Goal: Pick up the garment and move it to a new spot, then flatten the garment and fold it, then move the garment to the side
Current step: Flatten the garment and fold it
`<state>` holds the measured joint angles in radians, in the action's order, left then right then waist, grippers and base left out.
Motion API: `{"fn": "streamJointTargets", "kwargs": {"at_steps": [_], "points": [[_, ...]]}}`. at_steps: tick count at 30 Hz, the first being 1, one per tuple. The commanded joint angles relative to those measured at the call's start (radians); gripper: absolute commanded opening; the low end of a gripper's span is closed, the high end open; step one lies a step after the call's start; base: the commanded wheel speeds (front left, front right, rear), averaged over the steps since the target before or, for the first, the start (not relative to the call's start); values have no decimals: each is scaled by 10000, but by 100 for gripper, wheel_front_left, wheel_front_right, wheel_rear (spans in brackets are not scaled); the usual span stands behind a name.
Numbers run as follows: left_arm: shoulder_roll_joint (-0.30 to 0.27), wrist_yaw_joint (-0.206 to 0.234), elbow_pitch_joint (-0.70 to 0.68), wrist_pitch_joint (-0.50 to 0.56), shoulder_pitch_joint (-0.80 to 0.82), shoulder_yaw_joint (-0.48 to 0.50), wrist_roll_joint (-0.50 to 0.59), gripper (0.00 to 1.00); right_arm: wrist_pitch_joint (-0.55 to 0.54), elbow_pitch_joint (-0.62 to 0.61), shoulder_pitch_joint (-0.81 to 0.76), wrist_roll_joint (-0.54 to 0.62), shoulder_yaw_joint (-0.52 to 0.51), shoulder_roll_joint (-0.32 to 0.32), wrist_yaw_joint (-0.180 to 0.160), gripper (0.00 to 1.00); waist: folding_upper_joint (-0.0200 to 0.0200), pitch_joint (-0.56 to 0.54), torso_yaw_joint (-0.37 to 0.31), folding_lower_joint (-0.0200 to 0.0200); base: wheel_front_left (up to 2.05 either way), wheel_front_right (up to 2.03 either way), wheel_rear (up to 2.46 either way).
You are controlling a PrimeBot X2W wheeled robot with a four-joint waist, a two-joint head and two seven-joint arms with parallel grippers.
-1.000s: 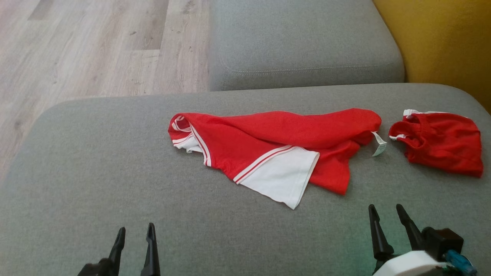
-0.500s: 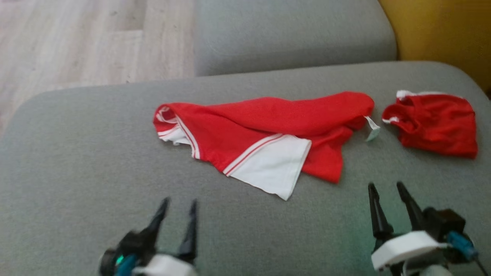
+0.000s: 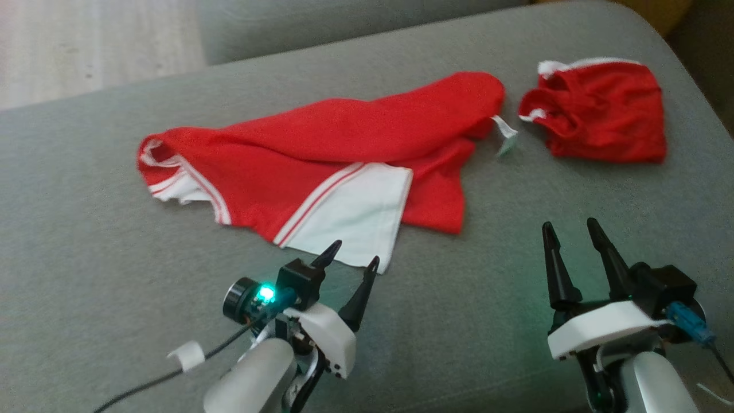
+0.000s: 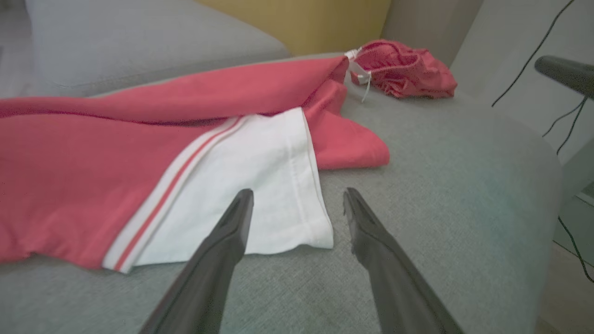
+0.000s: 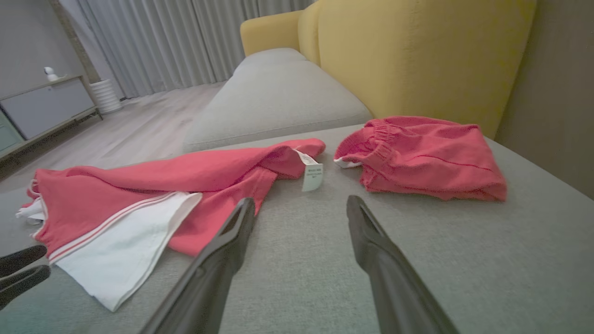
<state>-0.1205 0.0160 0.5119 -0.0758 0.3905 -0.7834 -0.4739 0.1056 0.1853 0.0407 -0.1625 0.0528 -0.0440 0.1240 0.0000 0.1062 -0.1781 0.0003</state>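
A crumpled red garment [image 3: 321, 149] with a white striped sleeve lies across the middle of the grey cushion [image 3: 86, 258]; it also appears in the left wrist view [image 4: 139, 153] and the right wrist view [image 5: 139, 185]. My left gripper [image 3: 355, 253] is open, its tips just short of the white sleeve's near corner, which sits between and slightly beyond the fingers [image 4: 298, 194]. My right gripper [image 3: 569, 225] stands open over bare cushion, to the right of the garment's red hem [image 5: 300, 200]. Nothing is held.
A smaller bunched red piece of clothing [image 3: 596, 112] lies at the cushion's far right, beside the garment's white label [image 3: 506, 137]. Behind are a second grey cushion [image 3: 287, 23], a yellow sofa back [image 5: 417, 55] and wooden floor [image 3: 86, 46]. The cushion's right edge drops off [image 4: 552, 176].
The head camera has tilted down and turned, shifting the whole picture. My left arm has reached forward and right to the white sleeve's corner. The garment has not moved.
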Motion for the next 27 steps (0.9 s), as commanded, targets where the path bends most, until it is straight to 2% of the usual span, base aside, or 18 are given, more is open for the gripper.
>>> {"fn": "streamJointTargets", "kwargs": {"at_steps": [1,5,14,15,16,17,23,27], "points": [[35,-169,198,90,652,150,73,100,77,-316,437,67,203,-62,67,100,0,444,-507,-3,0,0,0],[184,-466,1218,435,1140,-44,48,100,157,-213,526,37,182,-62,67,100,0,564,-740,-3,0,0,0],[378,-634,2685,837,1680,-209,-69,100,265,-99,597,-70,232,-62,67,100,0,600,-916,-3,0,0,0],[402,-668,2838,895,1730,-279,-51,50,276,-86,601,-80,237,-62,67,100,0,591,-921,-3,0,0,0],[424,-677,2953,876,1782,-323,-31,32,286,-73,603,-89,231,-62,67,100,0,582,-917,-3,0,0,0],[447,-659,3054,817,1819,-340,-27,0,297,-59,600,-93,217,-62,67,100,0,562,-903,-3,0,0,0],[506,-438,3332,-72,1853,-256,-53,0,340,33,407,-44,-65,-62,67,100,0,204,-504,-3,0,0,0],[223,-93,3139,-896,1772,20,-77,0,331,76,204,19,-262,-62,67,100,0,-216,-17,-3,0,0,0]]}}
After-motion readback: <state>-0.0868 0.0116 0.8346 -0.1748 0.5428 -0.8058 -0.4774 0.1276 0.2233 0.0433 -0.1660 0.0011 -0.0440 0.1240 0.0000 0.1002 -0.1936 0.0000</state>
